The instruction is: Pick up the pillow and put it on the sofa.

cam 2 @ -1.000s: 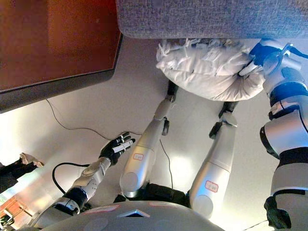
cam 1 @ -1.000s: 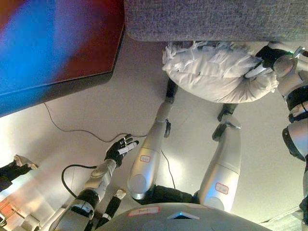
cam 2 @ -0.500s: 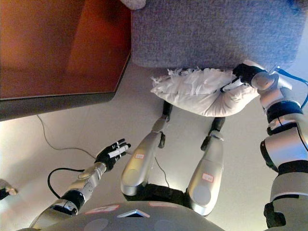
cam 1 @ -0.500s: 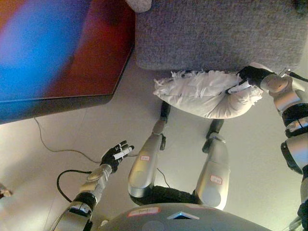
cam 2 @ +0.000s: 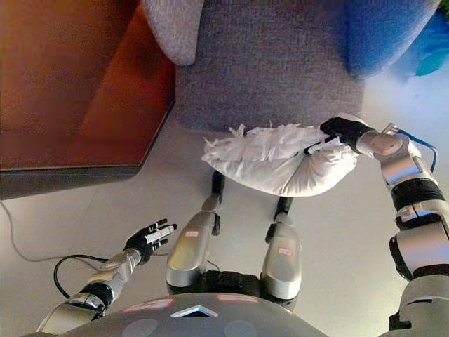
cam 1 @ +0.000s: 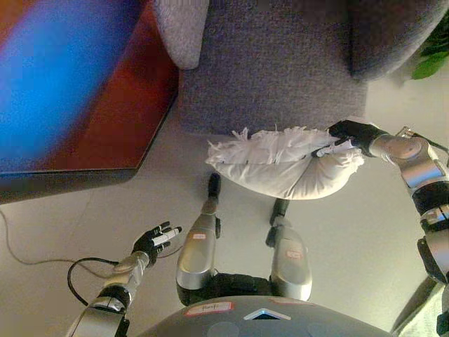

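A white pillow [cam 1: 280,165] with a fringed edge hangs in the air just in front of the grey sofa [cam 1: 266,63], below its seat front. My right hand [cam 1: 349,133] is shut on the pillow's right end, fingers curled into the cloth; it also shows in the right eye view [cam 2: 340,131]. My left hand [cam 1: 153,241] is open and empty, low at the left above the floor, far from the pillow.
A dark red-brown table [cam 2: 70,91] stands at the left, close to the sofa's left arm [cam 1: 181,28]. A thin cable [cam 1: 28,256] lies on the pale floor at the lower left. A green plant [cam 1: 431,63] shows at the far right edge.
The view has shifted, bringing more of the sofa's seat and arm into sight. My right hand still holds the pillow, now a little lower in the picture, in front of the seat. My left hand stays open.
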Robot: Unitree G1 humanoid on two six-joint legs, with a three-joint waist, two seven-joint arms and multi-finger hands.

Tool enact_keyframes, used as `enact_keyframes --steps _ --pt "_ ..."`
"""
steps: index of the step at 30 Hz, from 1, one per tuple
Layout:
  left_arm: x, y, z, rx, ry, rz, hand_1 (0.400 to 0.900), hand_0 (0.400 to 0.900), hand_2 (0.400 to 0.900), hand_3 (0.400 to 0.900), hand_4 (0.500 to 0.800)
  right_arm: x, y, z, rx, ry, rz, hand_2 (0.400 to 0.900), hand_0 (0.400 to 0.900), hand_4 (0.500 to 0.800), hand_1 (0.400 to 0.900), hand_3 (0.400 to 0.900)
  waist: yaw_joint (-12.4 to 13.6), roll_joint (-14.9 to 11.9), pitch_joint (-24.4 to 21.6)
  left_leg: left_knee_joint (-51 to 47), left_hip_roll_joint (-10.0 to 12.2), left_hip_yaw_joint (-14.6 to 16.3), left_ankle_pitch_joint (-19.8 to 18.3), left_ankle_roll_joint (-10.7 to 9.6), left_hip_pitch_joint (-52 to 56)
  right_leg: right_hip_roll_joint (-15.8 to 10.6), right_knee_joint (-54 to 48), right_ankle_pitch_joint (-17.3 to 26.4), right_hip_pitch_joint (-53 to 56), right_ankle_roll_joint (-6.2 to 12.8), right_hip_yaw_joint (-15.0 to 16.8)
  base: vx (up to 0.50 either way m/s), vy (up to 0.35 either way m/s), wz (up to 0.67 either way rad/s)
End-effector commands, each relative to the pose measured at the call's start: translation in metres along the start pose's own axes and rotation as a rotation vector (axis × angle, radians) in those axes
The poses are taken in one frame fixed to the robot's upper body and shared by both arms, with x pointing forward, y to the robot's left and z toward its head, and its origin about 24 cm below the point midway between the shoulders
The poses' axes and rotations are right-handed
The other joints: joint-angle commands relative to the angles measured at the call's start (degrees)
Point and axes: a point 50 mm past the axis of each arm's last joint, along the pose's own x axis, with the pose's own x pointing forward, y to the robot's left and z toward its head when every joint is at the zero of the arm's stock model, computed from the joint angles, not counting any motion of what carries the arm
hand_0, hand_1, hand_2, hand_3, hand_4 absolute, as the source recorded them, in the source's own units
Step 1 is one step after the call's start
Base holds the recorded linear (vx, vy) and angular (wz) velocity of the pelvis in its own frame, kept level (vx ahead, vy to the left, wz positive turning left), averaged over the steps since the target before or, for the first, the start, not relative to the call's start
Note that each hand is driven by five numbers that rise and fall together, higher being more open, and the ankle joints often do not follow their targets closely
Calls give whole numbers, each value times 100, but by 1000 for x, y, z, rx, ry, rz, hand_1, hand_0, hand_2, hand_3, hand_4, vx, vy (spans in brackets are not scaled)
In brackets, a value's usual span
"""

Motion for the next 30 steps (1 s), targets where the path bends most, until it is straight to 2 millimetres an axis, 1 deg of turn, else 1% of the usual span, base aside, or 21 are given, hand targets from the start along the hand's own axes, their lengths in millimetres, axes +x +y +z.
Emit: enact_keyframes --steps 1,7,12,17,22,24,27,29,30 --pt "-20 35 -49 91 197 116 900 900 900 900 800 -28 -39 43 69 -305 -103 400 400 500 400 400 33 -266 -1033 242 343 397 -721 -217 446 -203 114 73 -92 32 13 137 3 -5" --pt "-28 40 -68 104 270 149 900 900 900 900 800 -37 -39 44 107 -355 -60 400 400 500 400 400 17 -476 -1481 209 393 466 -839 -199 883 -167 2 21 391 39 30 167 -2 -2" --pt "-36 43 -85 124 347 170 900 900 900 900 800 -47 -45 52 161 -419 -11 400 400 500 400 400 36 -626 -1847 177 420 496 -945 -175 1198 -127 -60 -30 717 35 14 143 13 0" --pt "-41 45 -95 126 392 184 900 900 900 900 800 -56 -58 67 178 -484 11 400 400 500 400 400 60 -731 -2042 144 448 513 -1017 -169 1415 -78 -116 -66 940 20 -9 74 12 -1" --pt "-44 45 -103 127 428 196 900 900 900 900 800 -67 -71 92 183 -567 78 400 400 500 400 400 115 -839 -2233 72 442 505 -1044 -181 1594 -31 -210 -55 1127 8 -36 22 13 0" --pt "-44 44 -104 130 441 203 900 900 900 900 800 -69 -76 106 198 -623 91 400 400 500 400 400 145 -876 -2297 47 433 491 -1054 -185 1661 -15 -232 -46 1188 5 -66 10 2 2" --pt "-43 44 -104 127 452 212 900 900 900 900 800 -72 -82 134 229 -708 122 400 400 500 400 400 198 -913 -2377 19 418 467 -1069 -193 1726 4 -285 -19 1259 2 -110 0 0 0" --pt "-43 44 -104 125 458 217 900 900 900 900 800 -73 -85 151 267 -745 142 400 400 500 400 400 249 -935 -2437 20 398 436 -1081 -198 1755 9 -297 -13 1292 -3 -143 29 16 5" --pt "-43 44 -104 124 460 218 900 900 900 900 800 -71 -85 157 287 -754 156 400 400 500 400 400 275 -940 -2459 25 392 428 -1085 -200 1765 6 -287 -17 1303 -3 -163 40 20 8"
